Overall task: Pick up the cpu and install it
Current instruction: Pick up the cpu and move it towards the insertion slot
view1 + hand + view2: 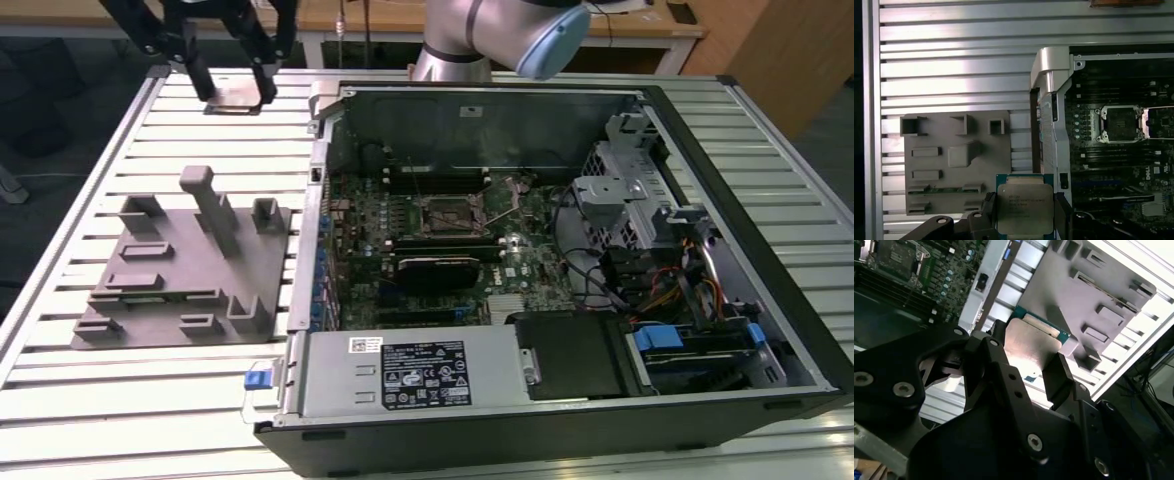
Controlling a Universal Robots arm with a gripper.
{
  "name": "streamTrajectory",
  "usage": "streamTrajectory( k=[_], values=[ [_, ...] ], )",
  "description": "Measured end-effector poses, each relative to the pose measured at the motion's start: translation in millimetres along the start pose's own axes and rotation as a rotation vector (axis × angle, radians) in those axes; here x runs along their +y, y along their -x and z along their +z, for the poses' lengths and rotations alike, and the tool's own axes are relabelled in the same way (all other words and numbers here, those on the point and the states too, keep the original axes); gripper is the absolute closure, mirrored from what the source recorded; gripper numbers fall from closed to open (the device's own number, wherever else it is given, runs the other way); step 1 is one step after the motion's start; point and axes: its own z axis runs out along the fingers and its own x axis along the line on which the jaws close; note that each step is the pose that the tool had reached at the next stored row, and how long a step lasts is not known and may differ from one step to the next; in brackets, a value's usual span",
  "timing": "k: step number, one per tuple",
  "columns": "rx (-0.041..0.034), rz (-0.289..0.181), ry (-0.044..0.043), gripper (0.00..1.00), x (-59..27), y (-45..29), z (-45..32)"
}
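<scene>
**Cpu pinched, well short of the socket**

My gripper (1025,216) clamps the cpu (1025,200) by two opposite edges and holds it flat, I judge so it can seat level. The grey fixture (954,155) lies farther from the socket (1119,123) than the cpu. The socket waits inside the case (1051,75), well apart from the cpu.

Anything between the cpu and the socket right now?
Only the case wall stands between the cpu, held in the gripper, and the socket. The socket itself looks open and uncovered.
</scene>
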Motion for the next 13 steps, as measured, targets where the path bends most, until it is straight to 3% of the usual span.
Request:
streamTrajectory(
  k=[8,13],
  values=[
    [0.0077,0.0,-0.0005,0.46,1.6,30.8,2.9],
    [0.0151,0.001,-0.0009,0.46,2.2,47.8,10.4]
  ],
)
